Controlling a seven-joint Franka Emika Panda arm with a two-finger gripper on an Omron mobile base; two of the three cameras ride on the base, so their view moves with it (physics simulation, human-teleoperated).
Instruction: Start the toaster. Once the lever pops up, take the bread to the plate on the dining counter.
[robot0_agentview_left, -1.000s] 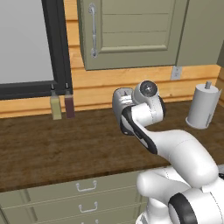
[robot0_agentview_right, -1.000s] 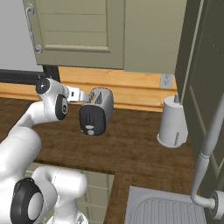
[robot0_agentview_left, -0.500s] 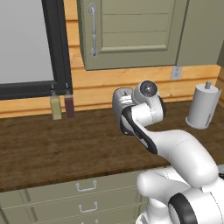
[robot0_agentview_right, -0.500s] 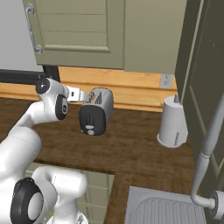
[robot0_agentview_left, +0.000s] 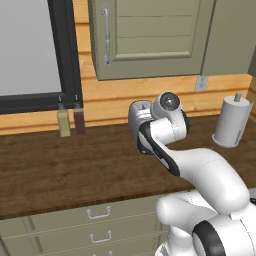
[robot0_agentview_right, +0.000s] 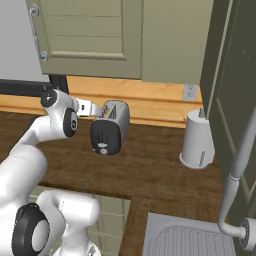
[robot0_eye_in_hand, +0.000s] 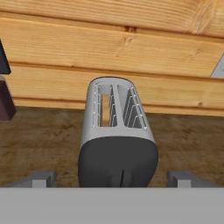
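Gripper (robot0_eye_in_hand: 112, 177) is hanging wide open and empty, its fingertips (robot0_eye_in_hand: 41, 177) flanking the toaster's black end face. Dark wooden worktop (robot0_agentview_right: 150, 170) is carrying the toaster (robot0_agentview_right: 110, 127), which is sitting near the plank wall, directly ahead of the hand. Its long axis is running away toward the wall, with the black end pointing back at the fingers. One slot is showing the tan bread (robot0_eye_in_hand: 105, 110). A thin vertical slot (robot0_eye_in_hand: 121, 176), probably the lever's track, is lying midway between the tips.
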